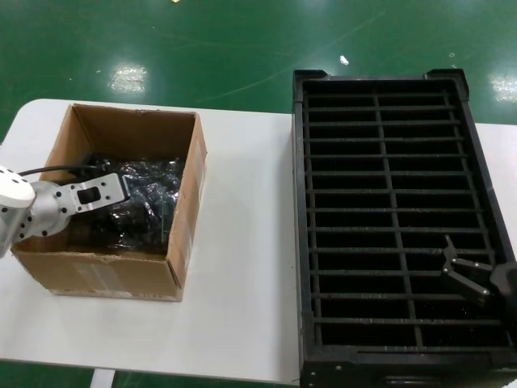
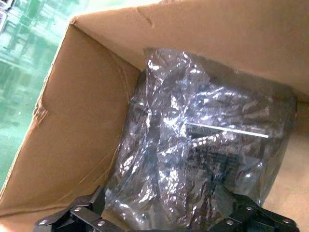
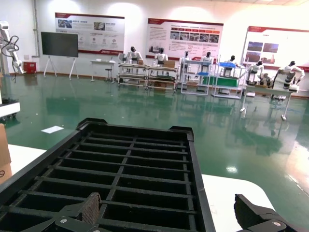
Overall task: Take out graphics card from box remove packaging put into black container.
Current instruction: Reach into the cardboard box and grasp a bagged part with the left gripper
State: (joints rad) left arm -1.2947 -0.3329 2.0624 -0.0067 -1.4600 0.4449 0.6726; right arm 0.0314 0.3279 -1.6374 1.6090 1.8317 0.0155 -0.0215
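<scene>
Head view: a white bench [image 1: 242,283] carries a brown cardboard box [image 1: 182,218] toward 9 o'clock and a large black crate [image 1: 300,242] toward 3 o'clock, the two standing well apart. The box is open at the top and holds shiny, crinkled plastic bags [image 1: 149,190] with dark contents.

The left arm reaches into the box from the 9 o'clock side; its pincer [image 2: 164,220] is down among the bags. In the left wrist view the fingers [image 2: 77,217] are spread wide, one on each side of a translucent grey bag [image 2: 193,145] that lies against the inner cardboard wall. They are not closed on it. A dark board with a thin pale strip [image 2: 227,130] shows through the plastic; whether this is the graphics card cannot be told with certainty, and no bare card is in view.

The right pincer [image 1: 467,276] hangs over the crate's slots toward 4 o'clock, its fingers [image 3: 91,208] wide apart and holding nothing. The slots seen there, divided by thin black bars, appear unfilled.
</scene>
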